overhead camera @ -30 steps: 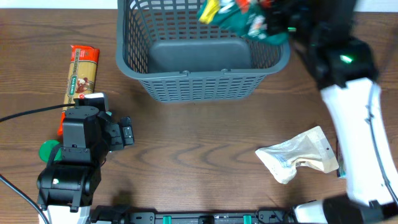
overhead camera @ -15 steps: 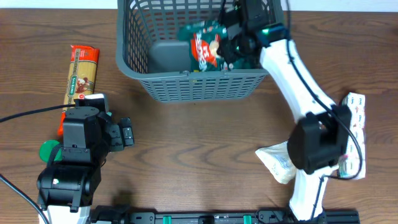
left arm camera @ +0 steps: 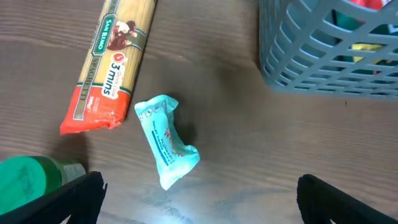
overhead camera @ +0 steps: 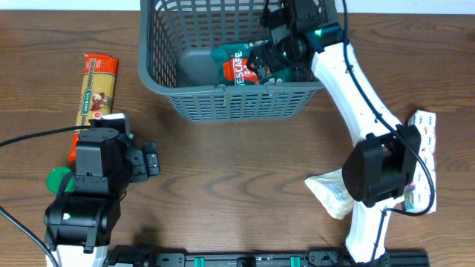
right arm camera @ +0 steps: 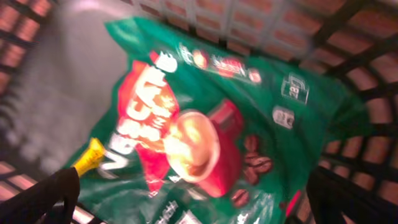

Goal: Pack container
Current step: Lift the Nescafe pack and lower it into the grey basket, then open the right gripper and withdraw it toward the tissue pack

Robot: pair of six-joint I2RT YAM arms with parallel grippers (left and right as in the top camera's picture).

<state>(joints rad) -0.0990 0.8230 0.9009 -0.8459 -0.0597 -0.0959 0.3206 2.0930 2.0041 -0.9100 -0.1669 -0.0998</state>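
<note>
Bright, even light from above washes the wooden table (overhead camera: 237,170); just ahead of the right gripper (right arm camera: 199,202), the green coffee bag (right arm camera: 205,137) blurs softly.

Teal packet (left arm camera: 166,140) just beside spaghetti pack (left arm camera: 111,65) on table (left arm camera: 236,155); container (left arm camera: 323,50) corner top-rt.

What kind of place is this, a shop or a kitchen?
Probably neither: it looks like a robot test bench. A left arm and a right arm stand at a wooden table, with a coffee bag in a grey basket and a spaghetti packet nearby.
</note>
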